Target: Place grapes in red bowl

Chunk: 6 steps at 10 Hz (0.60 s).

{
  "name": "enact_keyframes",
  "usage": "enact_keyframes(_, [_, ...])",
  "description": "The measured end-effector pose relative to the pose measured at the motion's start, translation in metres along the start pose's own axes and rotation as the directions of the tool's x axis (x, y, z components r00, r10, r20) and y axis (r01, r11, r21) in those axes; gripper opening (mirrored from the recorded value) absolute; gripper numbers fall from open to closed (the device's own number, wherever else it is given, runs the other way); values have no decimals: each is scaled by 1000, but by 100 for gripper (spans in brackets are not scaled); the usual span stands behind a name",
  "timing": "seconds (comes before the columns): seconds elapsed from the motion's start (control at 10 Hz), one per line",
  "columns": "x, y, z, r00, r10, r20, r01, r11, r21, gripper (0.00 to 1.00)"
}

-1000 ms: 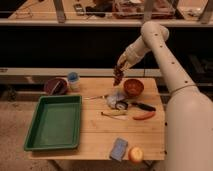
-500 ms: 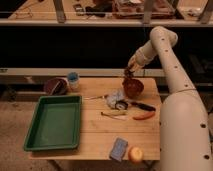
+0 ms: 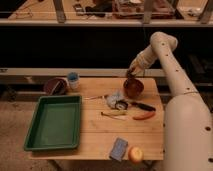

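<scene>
camera view: the gripper [image 3: 133, 71] hangs just above the far rim of the red bowl [image 3: 133, 88], at the end of the white arm [image 3: 167, 60] that bends in from the right. a dark clump at its tip reads as the grapes [image 3: 132, 75], sitting right over the bowl's mouth; whether the hand is pinching them or has spread apart cannot be told, and the bunch's shape is lost against the shadow behind. the bowl, small, round and orange-red, stands near the back right edge of the wooden table [image 3: 95, 132]. just in front of it lie a grey-white crumpled object [image 3: 116, 100], a dark-handled tool [image 3: 143, 106], a yellow item [image 3: 114, 114] and a reddish one [image 3: 144, 116]. a green tray [image 3: 55, 122] fills the left side; behind it sit a maroon bowl [image 3: 54, 85] and a blue cup [image 3: 73, 80]. a blue sponge [image 3: 118, 148] and an orange fruit [image 3: 135, 153] rest at the near edge. dark shelving [image 3: 75, 45] runs behind, its top cluttered and cut off.
</scene>
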Motion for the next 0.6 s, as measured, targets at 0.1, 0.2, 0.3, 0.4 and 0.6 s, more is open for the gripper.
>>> enact_keyframes(0.1, [2,3,-2,1000,0,-3,0,1000,-1,32])
enact_keyframes(0.2, [7,8,-5,1000,4,-10,-4,1000,-9,45])
enact_keyframes(0.3, [10,12,-4,1000,7,-10,-7,1000,-18,56])
enact_keyframes(0.4, [12,15,-2,1000,11,-6,-11,1000,-27,63])
enact_keyframes(0.6, [14,18,4,1000,20,19,-19,998,-58,73])
